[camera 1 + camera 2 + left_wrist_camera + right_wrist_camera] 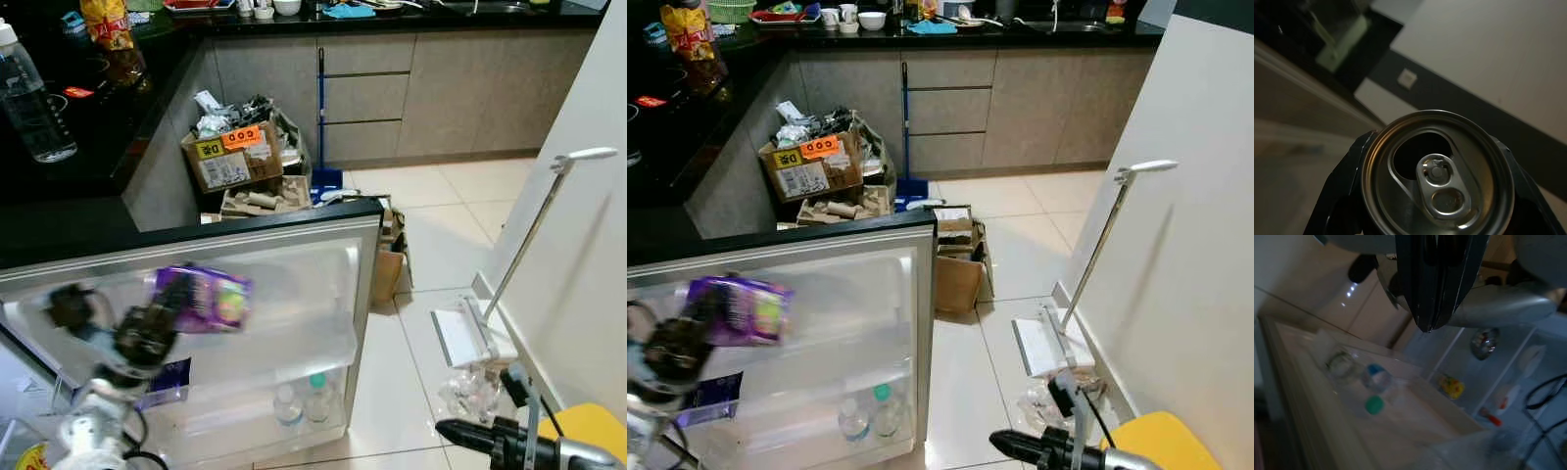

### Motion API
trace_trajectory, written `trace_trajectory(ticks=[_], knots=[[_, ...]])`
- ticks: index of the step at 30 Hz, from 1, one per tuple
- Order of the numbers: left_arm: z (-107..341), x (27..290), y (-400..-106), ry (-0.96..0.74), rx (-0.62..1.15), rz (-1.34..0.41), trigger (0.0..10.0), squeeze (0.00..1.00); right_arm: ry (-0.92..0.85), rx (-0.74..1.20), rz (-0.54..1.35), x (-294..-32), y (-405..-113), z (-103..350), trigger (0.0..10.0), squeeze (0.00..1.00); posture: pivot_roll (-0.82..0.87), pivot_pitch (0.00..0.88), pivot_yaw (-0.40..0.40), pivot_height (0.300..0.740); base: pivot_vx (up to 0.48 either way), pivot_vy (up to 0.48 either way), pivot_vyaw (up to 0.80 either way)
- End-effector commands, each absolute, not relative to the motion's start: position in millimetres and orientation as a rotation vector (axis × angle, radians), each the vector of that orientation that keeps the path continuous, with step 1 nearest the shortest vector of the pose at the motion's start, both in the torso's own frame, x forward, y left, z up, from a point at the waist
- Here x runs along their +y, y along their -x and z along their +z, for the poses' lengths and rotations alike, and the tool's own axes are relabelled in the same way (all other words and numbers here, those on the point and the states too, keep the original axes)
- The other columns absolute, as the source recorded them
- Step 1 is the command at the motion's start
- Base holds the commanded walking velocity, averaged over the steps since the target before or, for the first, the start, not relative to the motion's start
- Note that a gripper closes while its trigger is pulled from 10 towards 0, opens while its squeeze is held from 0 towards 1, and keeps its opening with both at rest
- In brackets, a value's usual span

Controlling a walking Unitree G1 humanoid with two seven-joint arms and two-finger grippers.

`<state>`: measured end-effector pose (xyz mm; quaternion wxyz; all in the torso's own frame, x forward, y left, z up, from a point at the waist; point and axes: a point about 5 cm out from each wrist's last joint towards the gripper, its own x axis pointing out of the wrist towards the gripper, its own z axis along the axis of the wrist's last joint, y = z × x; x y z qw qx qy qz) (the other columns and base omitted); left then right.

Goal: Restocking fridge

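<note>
**Can in transit to fridge door**

Fridge door (294, 294) open, lower left of frame; bottles (299, 401) already in its bottom rack. Left end effector (162, 318) clamps a purple can (206, 299) before the upper shelf, not yet placed. Right end effector (460, 431) idle, fingers together, lower right.

Left gripper (181, 294) raised, apparently clamped on a can (1437, 174); right gripper (1432, 308) low, fingers pressed together.

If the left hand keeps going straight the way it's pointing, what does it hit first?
Probably the wall or ceiling beyond the open fridge door, since it points upward; the left hand holds the purple can close to the door, though depth is unclear.
</note>
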<state>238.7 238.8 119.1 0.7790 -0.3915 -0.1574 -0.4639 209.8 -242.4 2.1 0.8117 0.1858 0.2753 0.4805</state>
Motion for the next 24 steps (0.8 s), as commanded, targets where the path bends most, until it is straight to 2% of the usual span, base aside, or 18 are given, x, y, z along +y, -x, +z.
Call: trace_trajectory(ticks=[1,13,16,24], knots=[[124,229,-240,0.794,-0.333,-1.034,10.0,0.0,-0.377,0.56,1.077,-243,-213,10,10.0,0.0,-0.1,0.0,0.0,0.74,0.0,0.0,0.0],[154,214,-251,0.627,-0.339,-1.087,10.0,0.0,-0.361,0.478,1.272,-232,-213,36,10.0,0.0,-0.1,0.0,0.004,0.74,0.0,0.0,0.0],[160,205,-259,0.537,-0.329,-1.063,10.0,0.0,-0.285,0.504,1.368,-223,-213,44,10.0,0.0,-0.1,0.0,0.007,0.74,0.0,0.0,0.0],[157,183,-268,0.497,-0.304,-1.048,10.0,0.0,-0.222,0.524,1.406,-220,-212,52,10.0,0.0,-0.11,0.0,0.003,0.74,0.0,0.0,0.0]])
